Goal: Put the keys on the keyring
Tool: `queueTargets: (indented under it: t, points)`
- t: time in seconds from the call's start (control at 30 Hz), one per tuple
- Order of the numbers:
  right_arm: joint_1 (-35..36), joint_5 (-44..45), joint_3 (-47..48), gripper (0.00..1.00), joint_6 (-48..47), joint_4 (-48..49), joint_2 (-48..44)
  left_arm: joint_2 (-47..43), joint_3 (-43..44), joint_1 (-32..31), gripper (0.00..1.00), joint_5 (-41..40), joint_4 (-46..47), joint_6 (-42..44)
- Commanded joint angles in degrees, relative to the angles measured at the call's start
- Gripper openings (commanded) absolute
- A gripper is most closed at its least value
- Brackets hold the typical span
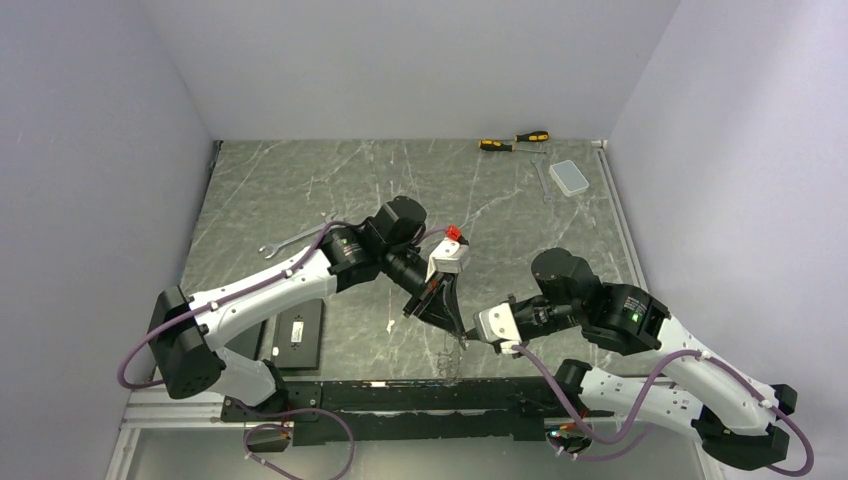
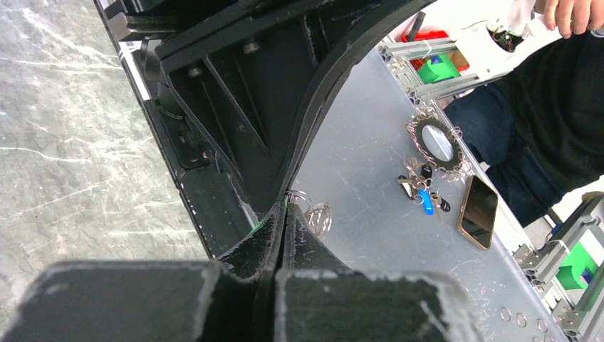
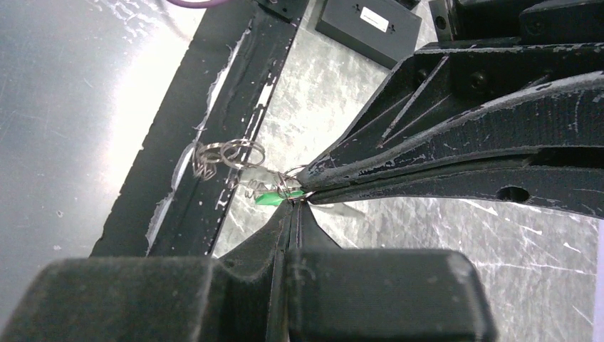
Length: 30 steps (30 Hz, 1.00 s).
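Right gripper pinches the green-headed key. Left gripper, pressed together, meets it at the silver keyring, held aloft. Threading cannot be confirmed; judge it unfinished.

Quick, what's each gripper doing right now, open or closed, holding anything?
Left gripper: closed, apparently pinching a small silver ring.
Right gripper: closed on the green key.

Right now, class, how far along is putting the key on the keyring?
Done: both parts are gripped above the table edge. In hand: right gripper pinches the green key; left gripper looks shut on the keyring, tips touching. Left: threading, since they are not visibly joined.
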Motion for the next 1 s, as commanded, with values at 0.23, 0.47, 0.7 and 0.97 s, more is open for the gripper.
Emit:
queueTargets:
  t: [0.23,0.47,0.7,0.97]
  points:
    - [-0.18,8.34,-0.09,0.00,3.06,8.33,-3.29,-5.80,0.04,-0.46,0.00,-6.07,-0.63,-0.55]
    - [-0.15,14.78,-4.76,0.00,5.80,15.06,-7.28,-11.04,-4.25,-0.20,0.00,-16.03,8.27,-11.37]
    - [-0.18,19.57,-7.68,0.00,6.79,21.26,-8.36,-13.97,-7.91,-0.20,0.00,-23.86,13.27,-19.10]
    - [-0.07,28.65,-9.08,0.00,14.05,27.21,-6.92,-18.22,-9.65,-0.20,0.00,-38.41,15.14,-27.76]
